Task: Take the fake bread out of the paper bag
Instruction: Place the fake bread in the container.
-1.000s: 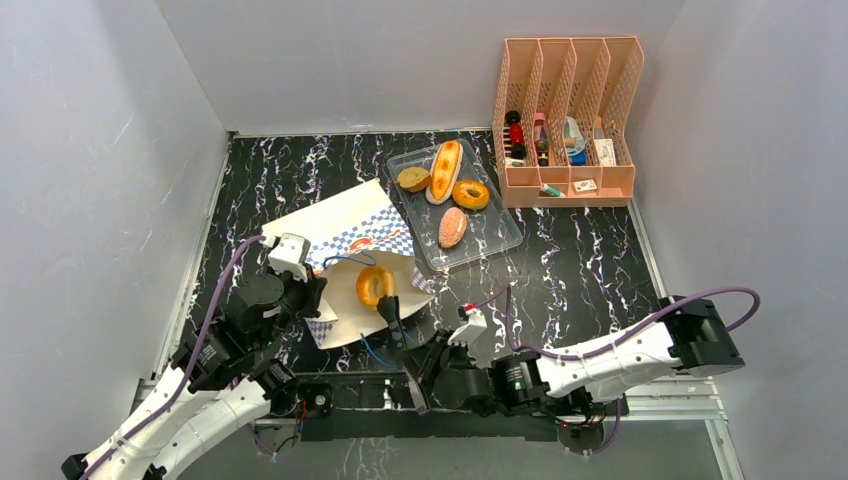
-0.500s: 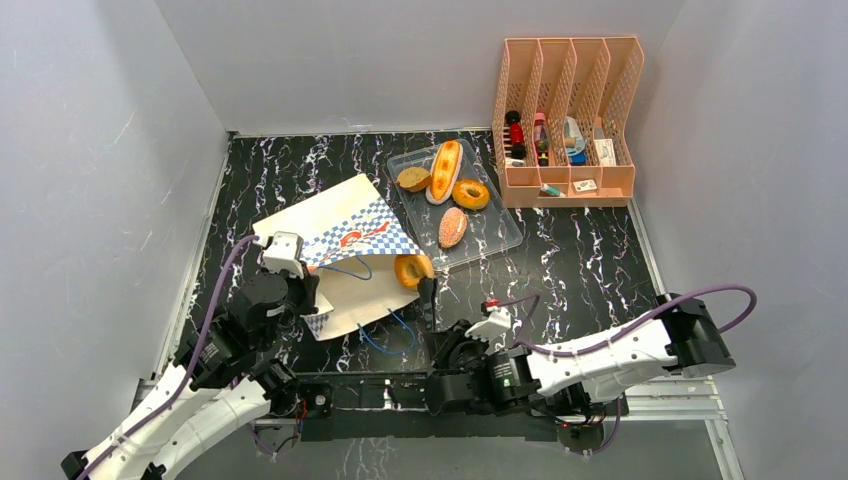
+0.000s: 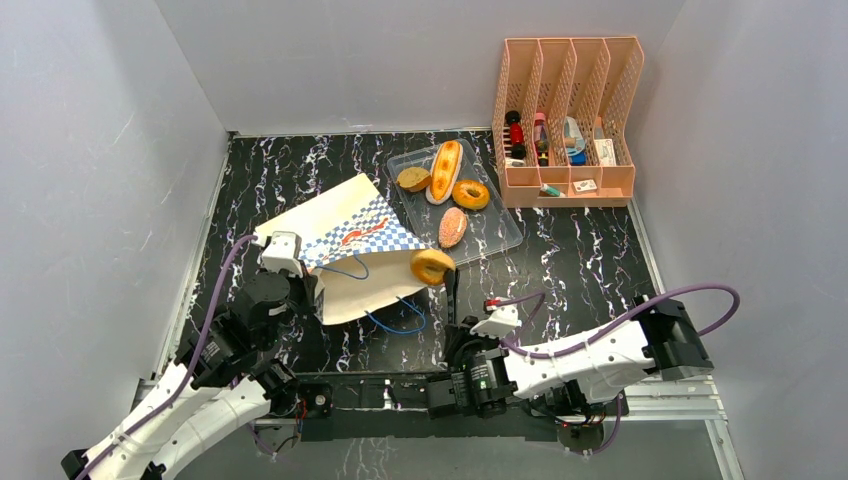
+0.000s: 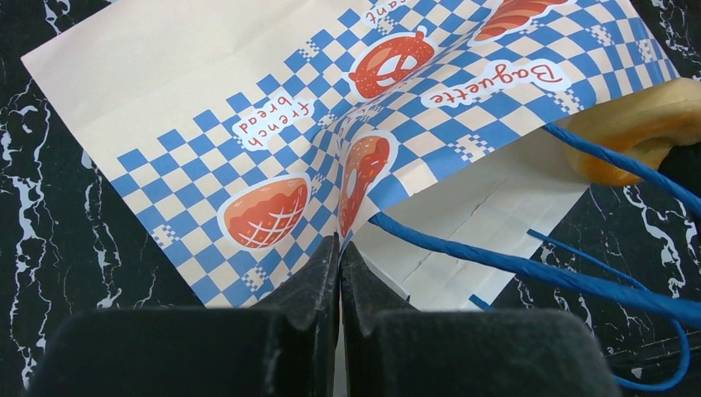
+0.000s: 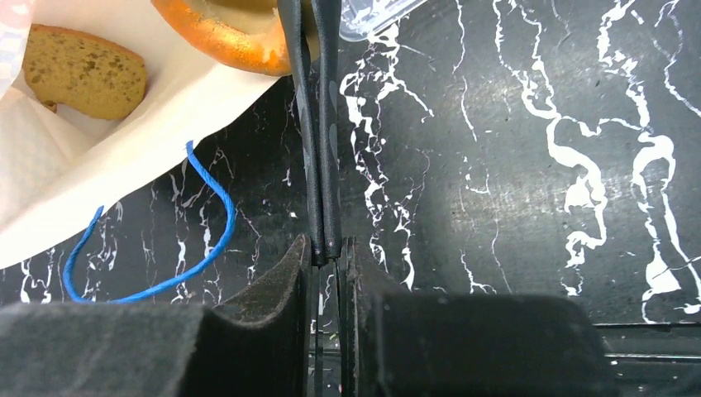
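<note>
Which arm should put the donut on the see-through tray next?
Right, probably. The right gripper holds black tongs that grip the donut beside the clear tray; the left gripper is pinching the paper bag.

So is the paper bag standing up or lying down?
Lying down: the paper bag lies sideways on the table, left claw pinching its edge.

The tan kraft paper bag (image 3: 322, 216), banded in blue-and-white checks with orange pastry pictures and blue cord handles, lies flat on the worktop, its printed edge nipped in the closed left pincer (image 4: 339, 246). A golden ring donut (image 3: 432, 266) sits just outside the bag's mouth, pinched by black tongs in the closed right pincer (image 3: 447, 277), and a brown bread slice (image 5: 83, 74) rests on the bag's white inner paper. Beyond the bag a long orange-tan bun (image 3: 445, 170), a round brown roll (image 3: 413, 179), a second ring donut (image 3: 470, 193) and an oval reddish-orange bun (image 3: 452, 227) lie close together.
</note>
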